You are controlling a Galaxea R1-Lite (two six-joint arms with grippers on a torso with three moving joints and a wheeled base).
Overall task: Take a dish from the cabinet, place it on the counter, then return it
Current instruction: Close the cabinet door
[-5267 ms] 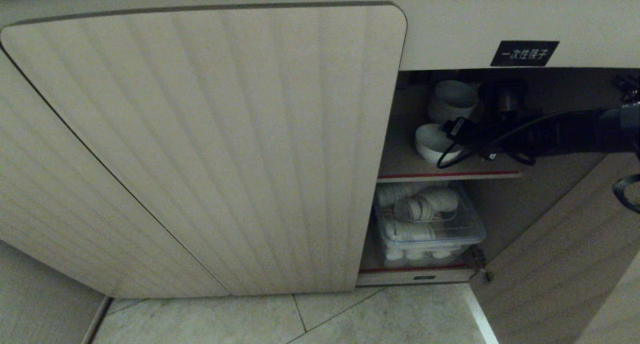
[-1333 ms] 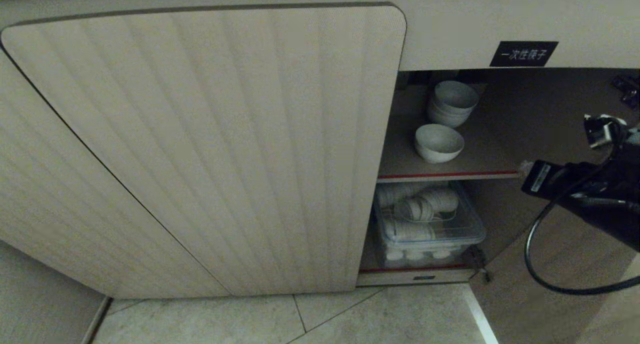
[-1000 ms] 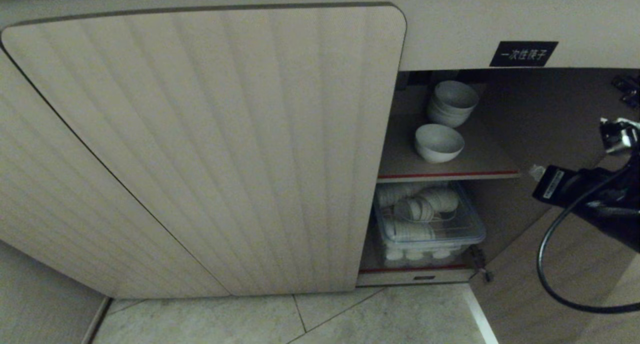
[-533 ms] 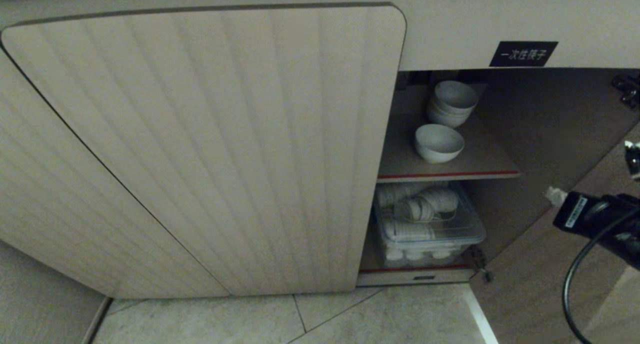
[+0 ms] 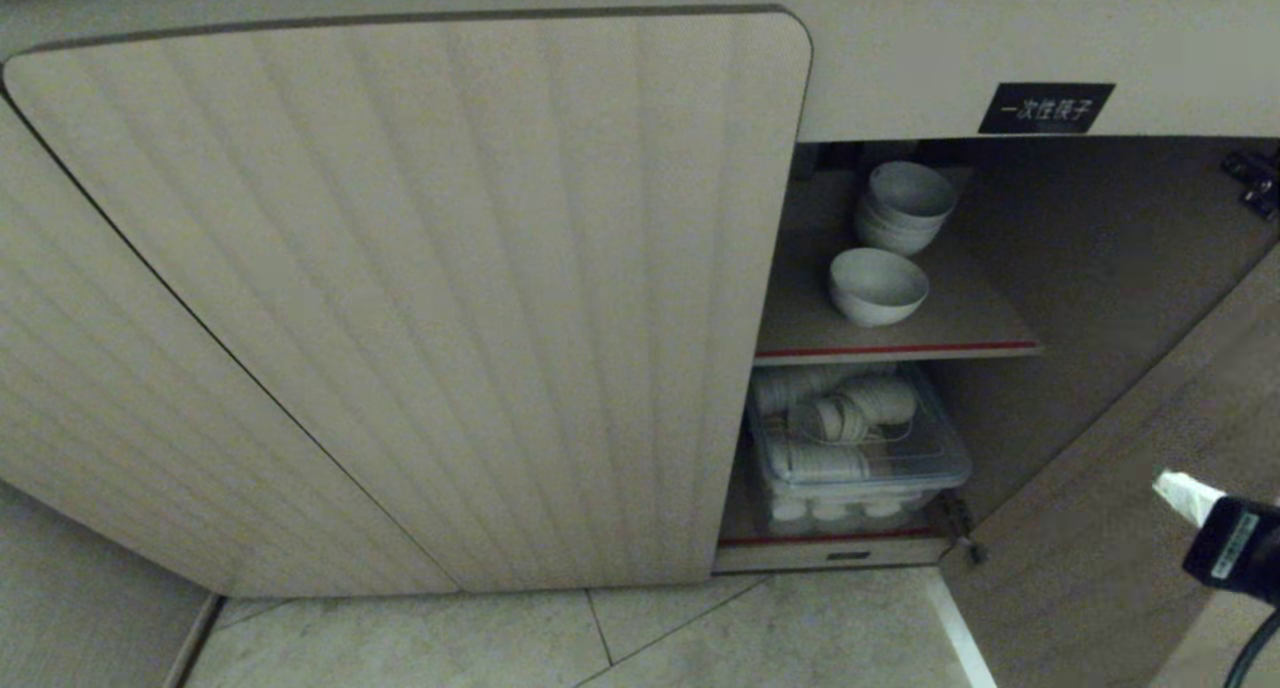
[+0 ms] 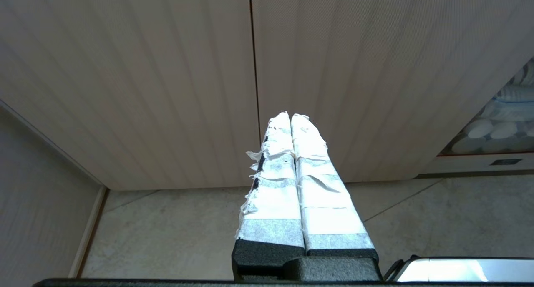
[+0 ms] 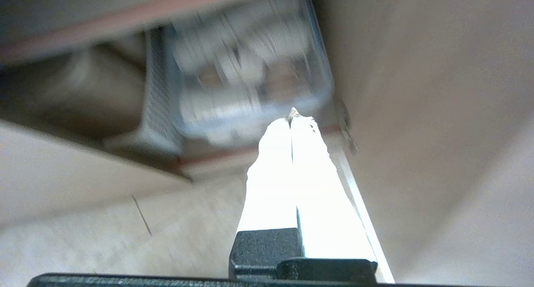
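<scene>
Head view shows us the dish (image 5: 877,285) on the cabinet (image 5: 420,298) shelf, in front of a stack of bowls; our right gripper (image 5: 1180,493) is clenched empty, our left gripper (image 6: 290,117) clenched too.

Head view looks down on the cabinet (image 5: 420,298); both wrist views face it from low, sharing its clear bin (image 7: 250,70) beyond the right claw (image 7: 291,118).

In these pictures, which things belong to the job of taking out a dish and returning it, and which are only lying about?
Belongs to the job:
- single white bowl on the upper shelf
- cabinet, right side open
- right gripper, shut, empty, low at the right
- left gripper, shut, facing the closed door

Only lying about:
- stack of white bowls behind the single bowl
- clear plastic box of dishes on the lower shelf
- black label
</scene>
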